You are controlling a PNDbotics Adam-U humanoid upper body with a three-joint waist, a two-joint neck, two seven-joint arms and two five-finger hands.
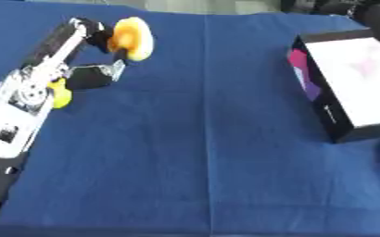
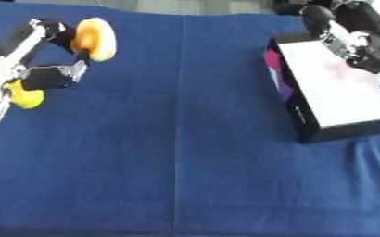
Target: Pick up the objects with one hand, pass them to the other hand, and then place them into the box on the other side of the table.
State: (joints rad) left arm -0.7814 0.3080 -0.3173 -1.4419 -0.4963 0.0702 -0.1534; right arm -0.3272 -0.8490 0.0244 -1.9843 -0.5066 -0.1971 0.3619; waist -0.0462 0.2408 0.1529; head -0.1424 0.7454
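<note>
Blue tablecloth (image 1: 209, 139); left hand (image 1: 96, 39) fingers grasping round yellow-orange soft object (image 1: 132, 39); right hand (image 2: 364, 41) unclear.

Light is even and fairly bright across the blue cloth (image 1: 193, 152), no hard shadows anywhere. Glare washes the box (image 1: 351, 83) at three o'clock, its pale inside nearly blown to white. Everything reads soft: edges smear, and the orange-yellow object (image 1: 131, 39) at eleven o'clock shows a fuzzy outline. The dark shapes at one o'clock are blurred beyond telling.
</note>
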